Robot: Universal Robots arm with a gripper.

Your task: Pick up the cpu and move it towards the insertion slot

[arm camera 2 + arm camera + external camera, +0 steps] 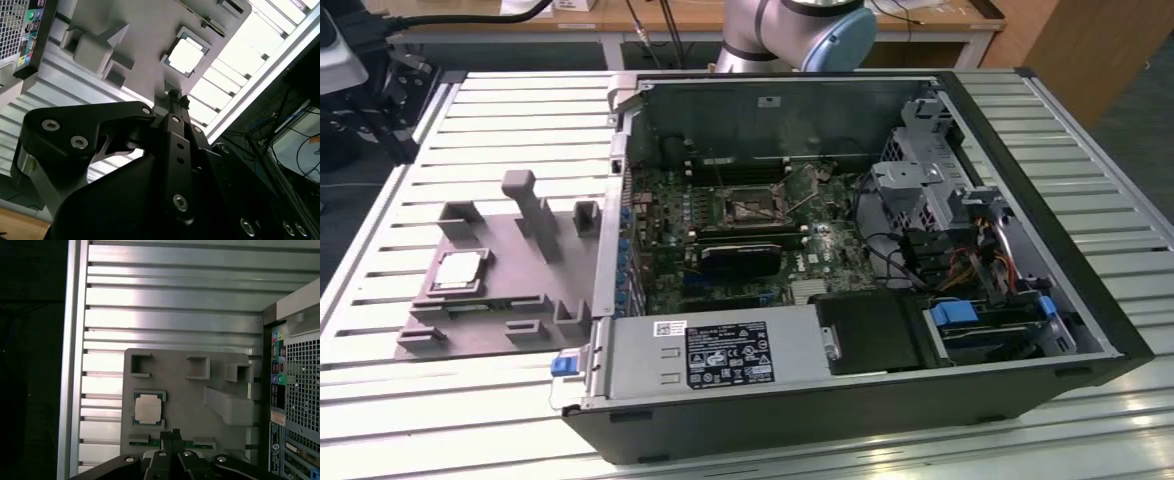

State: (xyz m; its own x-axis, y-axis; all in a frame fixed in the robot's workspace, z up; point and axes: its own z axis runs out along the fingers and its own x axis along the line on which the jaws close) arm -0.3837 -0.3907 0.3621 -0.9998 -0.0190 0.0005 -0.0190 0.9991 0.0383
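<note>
the cpu [458, 272] lies flat in a shallow recess of the grey fixture [507, 290]. the fixture sits on the slatted counter [400, 420] just beside the open case [854, 420], on the exterior view's left. the recess seems made to stop the cpu sliding and to present it at a known spot, metal top up, so its edges can be reached from above. the case lies on its side with the panel off, probably for the same reason. the board [827, 255] faces up, and the slot [750, 208], a shiny frame round a dark centre, is open to a reach from above. cpu and slot are well apart, with the case wall between them.

in the first wrist view the tool [170, 434] hangs above the fixture, near the cpu [148, 408] but off to one side and not touching it. the second wrist view agrees: the tool [173, 94] ends short of the cpu [186, 55]. its fingertips look pressed together with nothing between them, so it grips nothing. judged from this, the pick has not begun and the cpu is untouched in its seat.

the cpu is square, so it has no long axis to speak of. its broad silvery face points straight up, with the thin tan-green rim showing all round. in the first wrist view its sides run parallel to the fixture's edges and to the counter's slats, with no visible tilt. two opposite edges seem free enough for a pinch.
</note>
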